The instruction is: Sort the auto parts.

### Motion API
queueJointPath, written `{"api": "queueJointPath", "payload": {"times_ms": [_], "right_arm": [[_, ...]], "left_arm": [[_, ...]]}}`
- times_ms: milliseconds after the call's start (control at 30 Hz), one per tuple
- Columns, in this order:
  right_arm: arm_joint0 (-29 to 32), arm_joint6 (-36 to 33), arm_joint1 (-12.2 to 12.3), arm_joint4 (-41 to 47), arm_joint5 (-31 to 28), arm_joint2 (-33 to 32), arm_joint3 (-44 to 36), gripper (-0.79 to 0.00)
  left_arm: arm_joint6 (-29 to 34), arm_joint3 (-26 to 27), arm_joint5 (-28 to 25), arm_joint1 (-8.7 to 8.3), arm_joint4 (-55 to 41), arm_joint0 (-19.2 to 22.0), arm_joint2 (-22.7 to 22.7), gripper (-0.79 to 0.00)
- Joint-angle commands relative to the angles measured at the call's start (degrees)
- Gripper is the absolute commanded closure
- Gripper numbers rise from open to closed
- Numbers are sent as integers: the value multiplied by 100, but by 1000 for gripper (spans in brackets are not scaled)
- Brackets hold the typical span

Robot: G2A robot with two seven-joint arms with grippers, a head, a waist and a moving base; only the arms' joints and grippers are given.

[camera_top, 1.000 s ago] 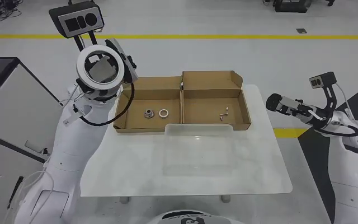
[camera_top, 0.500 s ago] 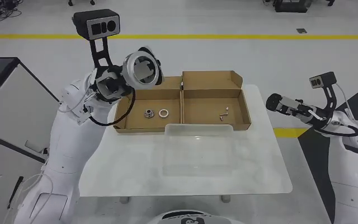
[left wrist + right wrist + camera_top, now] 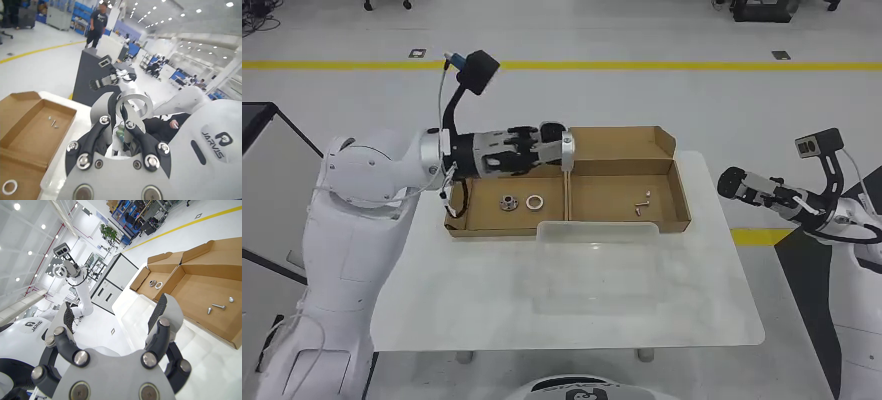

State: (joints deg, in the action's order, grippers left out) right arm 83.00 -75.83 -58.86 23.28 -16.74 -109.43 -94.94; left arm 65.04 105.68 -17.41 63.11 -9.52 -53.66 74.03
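metal ring is pinched by its wall at the tips of the left gripper, one finger inside the bore, cardboard box below the hand. it looks rigid, weighty and slick, so a rim pinch may pivot. right gripper hangs spread and empty.

On my feed the table is plain white and the two cardboard boxes plain brown. The ring in the left claw is bright silver. The washer is white, the flange dull grey, I think. The bolts are silver. The pads of the right claw are black and ridged.
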Motion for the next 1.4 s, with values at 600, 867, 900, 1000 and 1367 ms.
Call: {"api": "queueJointPath", "payload": {"times_ms": [600, 867, 900, 1000, 1367], "right_arm": [[0, 0, 0, 0, 0, 0, 0, -785], [0, 0, 0, 0, 0, 0, 0, -785], [0, 0, 0, 0, 0, 0, 0, -785], [0, 0, 0, 0, 0, 0, 0, -785], [0, 0, 0, 0, 0, 0, 0, -785]], "left_arm": [[1485, -438, 792, -221, 3349, 328, -845, 0], [1560, -918, 893, -248, 4344, 500, -1183, 0], [1546, -989, 909, -250, 4438, 514, -1206, 0], [1544, -1197, 932, -262, 4738, 583, -1265, 0], [1572, -1518, 1165, -281, 5146, 692, -1305, 0]]}}
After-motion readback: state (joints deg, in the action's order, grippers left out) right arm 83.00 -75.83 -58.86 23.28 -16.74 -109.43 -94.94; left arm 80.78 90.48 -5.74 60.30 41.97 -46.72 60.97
